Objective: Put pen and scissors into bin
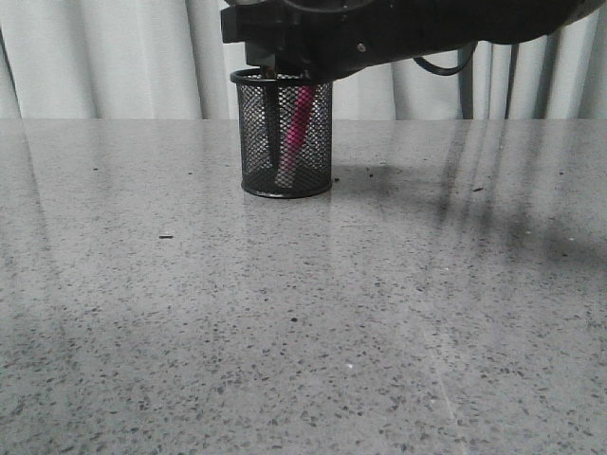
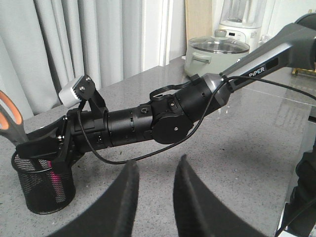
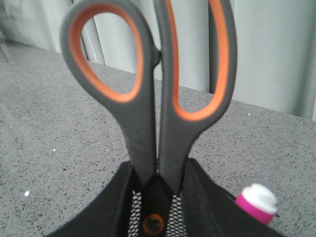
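Now | scissors upright, blades down in bin beside pen | your right gripper pinches them, straight above | left gripper partly open, well away | let go, lift straight up

We are looking at what seems a home kitchen or a room staged like one. The speckled grey stone counter runs back to pale pleated curtains. From the left wrist view, a pale green lidded cooking pot sits at the counter's far end with a white blender just behind it, near a wooden panel.
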Controlling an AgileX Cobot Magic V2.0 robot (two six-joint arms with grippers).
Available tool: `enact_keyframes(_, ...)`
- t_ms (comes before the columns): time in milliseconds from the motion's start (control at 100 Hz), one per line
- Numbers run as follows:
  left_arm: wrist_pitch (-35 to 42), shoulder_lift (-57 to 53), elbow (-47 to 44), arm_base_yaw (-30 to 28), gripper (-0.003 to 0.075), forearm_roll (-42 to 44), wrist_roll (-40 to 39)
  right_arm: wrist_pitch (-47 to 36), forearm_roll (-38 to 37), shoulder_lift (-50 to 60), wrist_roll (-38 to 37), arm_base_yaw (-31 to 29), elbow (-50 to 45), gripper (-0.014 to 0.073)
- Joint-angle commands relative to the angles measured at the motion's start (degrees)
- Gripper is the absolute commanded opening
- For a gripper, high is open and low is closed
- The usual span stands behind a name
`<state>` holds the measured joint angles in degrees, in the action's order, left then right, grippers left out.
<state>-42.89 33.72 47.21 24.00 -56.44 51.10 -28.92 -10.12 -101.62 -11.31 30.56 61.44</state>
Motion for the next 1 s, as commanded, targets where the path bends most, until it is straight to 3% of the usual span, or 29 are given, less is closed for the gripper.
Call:
enact_keyframes(0, 2.13, 0.2, 1.47, 0.51, 0.0148, -1.87, -0.65, -5.08, 0.37, 3.04, 0.09, -0.3, 1.31, 0.0188)
enact_keyframes(200, 2.67, 0.2, 1.3, 0.51, 0.0148, 3.1, -0.98, -5.08, 2.22, 4.41, 0.09, -0.3, 1.31, 0.0334)
enact_keyframes(490, 6.47, 0.2, -2.74, 0.51, 0.0148, 3.75, -2.44, -2.95, 2.22, 13.08, 0.09, -0.3, 1.31, 0.0329)
enact_keyframes(580, 9.22, -1.0, -3.87, 0.26, 0.0148, 5.4, -2.58, 2.24, 0.5, 17.87, 0.09, -0.3, 1.31, 0.0246)
enact_keyframes(700, 16.03, -5.5, -5.83, 0.27, 0.0148, 13.92, -9.74, 14.54, -10.48, 27.11, 0.09, -0.3, 0.86, -0.0065)
enact_keyframes(860, 18.51, -12.8, -7.98, 0.27, 0.0125, 28.35, -21.9, 21.49, -14.2, 41.09, 0.09, -0.19, -5.8, -0.0065)
enact_keyframes(990, 17.48, -17.93, -10.5, 0.27, 0.0006, 30.88, -26.37, 26.09, -14.2, 55.56, 0.09, -0.19, -14.72, -0.0065)
